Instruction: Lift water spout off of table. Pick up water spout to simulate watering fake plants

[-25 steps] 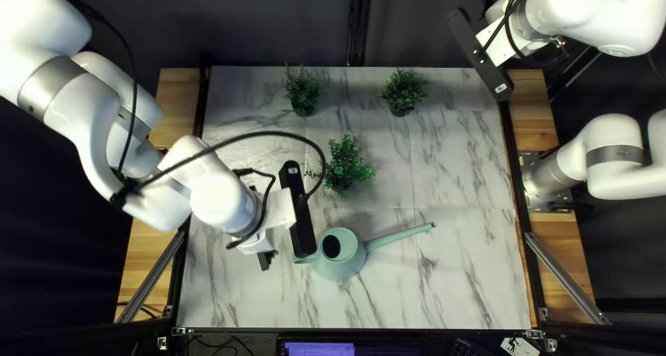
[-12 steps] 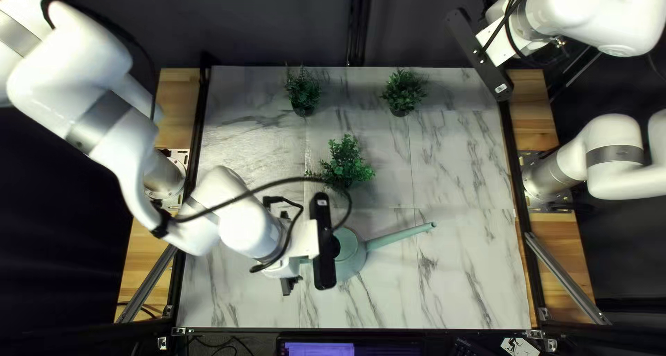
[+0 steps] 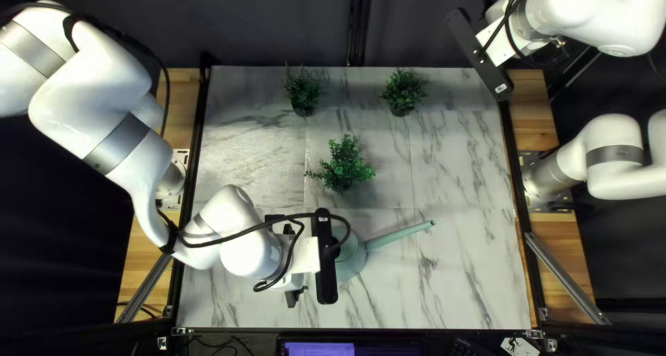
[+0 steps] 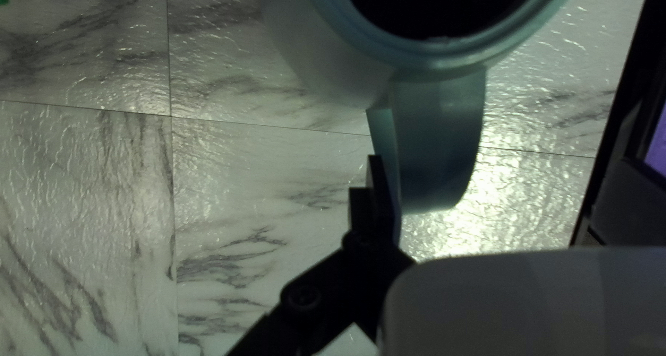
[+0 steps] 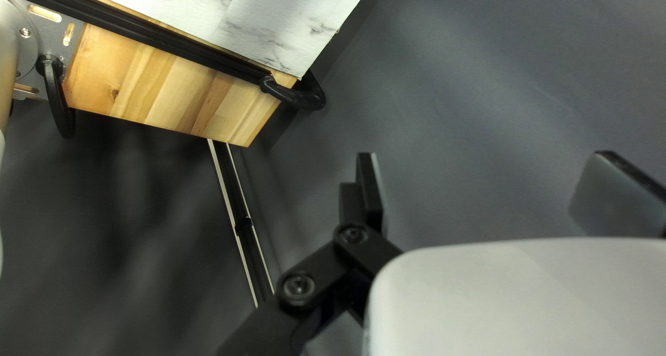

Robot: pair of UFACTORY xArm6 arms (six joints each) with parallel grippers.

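Note:
In the top left view, my left gripper (image 3: 292, 298) is low beside the green watering can (image 3: 354, 264), partly hidden by its arm and camera bar, which covers the can's handle side. The can's spout (image 3: 402, 236) points right. The left wrist view shows my left gripper (image 4: 499, 189) open, with the can's handle (image 4: 440, 144) between its fingers, close along one of them; the can's round opening lies just ahead. My right gripper (image 3: 549, 49) is up beyond the table's far right corner. In the right wrist view that gripper (image 5: 485, 189) is open and holds nothing.
Three fake plants stand on the marble table (image 3: 458, 155): one near the middle (image 3: 345, 165), two toward the far edge (image 3: 303, 91) (image 3: 404, 91). A screen (image 3: 319, 349) sits beyond the near edge. The table's corner (image 5: 277, 58) shows in the right wrist view.
My left arm has moved right and toward the table's near edge, bringing its gripper to the can's handle. The can, the plants and my right arm have not visibly moved.

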